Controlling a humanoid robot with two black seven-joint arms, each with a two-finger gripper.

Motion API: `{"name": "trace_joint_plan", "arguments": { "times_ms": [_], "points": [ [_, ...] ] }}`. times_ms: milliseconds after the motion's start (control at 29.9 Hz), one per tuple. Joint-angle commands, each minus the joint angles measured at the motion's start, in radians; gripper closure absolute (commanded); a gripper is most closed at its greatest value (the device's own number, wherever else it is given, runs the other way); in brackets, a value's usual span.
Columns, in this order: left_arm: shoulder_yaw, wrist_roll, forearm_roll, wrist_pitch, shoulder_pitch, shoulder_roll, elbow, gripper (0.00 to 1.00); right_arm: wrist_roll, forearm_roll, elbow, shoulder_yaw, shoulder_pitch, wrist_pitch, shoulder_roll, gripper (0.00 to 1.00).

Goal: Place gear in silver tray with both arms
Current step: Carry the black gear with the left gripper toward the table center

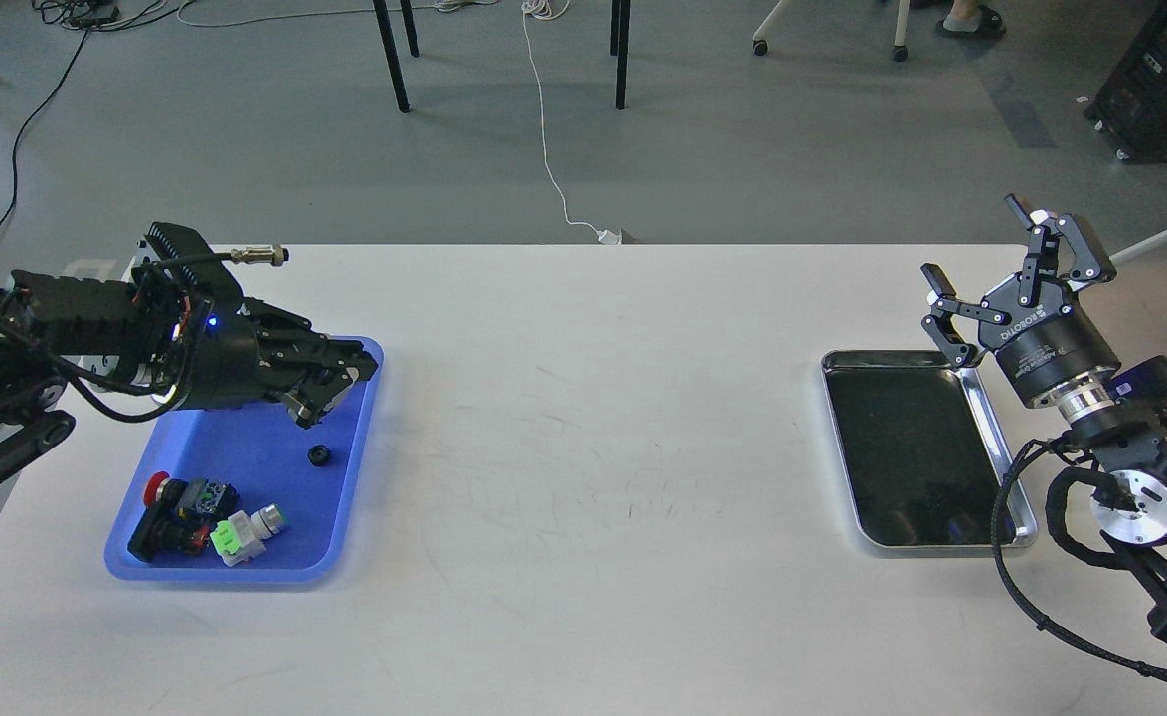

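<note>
Reaching over the blue tray [345, 542] at the table's [583, 447] left edge, the left claw [330, 393] hangs just above the small black gear [320, 455], which lies loose on the tray floor near its right rim, apart from the cluster of push-button parts [206, 512] toward the near-left corner. The left claw is seen dark and from the side; whether its fingers are spread or pressed together cannot be told, and nothing is seen held in it. The right claw [1011, 268] stands spread and empty, raised over the far-right corner of the silver tray [1026, 532], which sits bare near the table's right edge, well apart from the gear. Judgement: the pick has not yet been made. To do it well, the left claw should descend straight over the gear with its fingers either side of the rim, keeping clear of the tray wall, and close only once level with the part. The gear is small and likely to roll or skid if nudged. The right claw is not placed to receive a handover.
</note>
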Motion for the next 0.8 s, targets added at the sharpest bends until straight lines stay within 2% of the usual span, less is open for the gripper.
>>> {"name": "trace_joint_plan", "arguments": {
  "times_ms": [0, 167, 267, 468, 601, 769],
  "points": [
    [0.053, 0.0, 0.0, -0.051, -0.122, -0.116, -0.005, 0.87, 0.0, 0.0, -0.021, -0.001, 0.0, 0.0, 0.002, 0.0],
    [0.229, 0.0, 0.0, -0.051, -0.289, -0.281, 0.092, 0.87, 0.0, 0.0, -0.026, -0.001, 0.0, 0.0, 0.002, 0.0],
    [0.307, 0.0, 0.0, -0.051, -0.349, -0.396, 0.181, 0.87, 0.0, 0.0, -0.029, 0.001, 0.0, 0.0, 0.0, 0.0],
    [0.398, 0.0, 0.0, -0.051, -0.404, -0.579, 0.324, 0.87, 0.0, 0.0, -0.027, 0.007, -0.002, 0.0, -0.011, 0.0],
    [0.481, 0.0, 0.0, -0.051, -0.429, -0.659, 0.37, 0.87, 0.0, 0.0, -0.027, 0.007, -0.002, 0.0, -0.012, 0.0],
    [0.516, 0.0, 0.0, -0.051, -0.431, -0.742, 0.419, 0.87, 0.0, 0.0, -0.027, 0.007, -0.002, 0.0, -0.014, 0.0]
  ]
}}
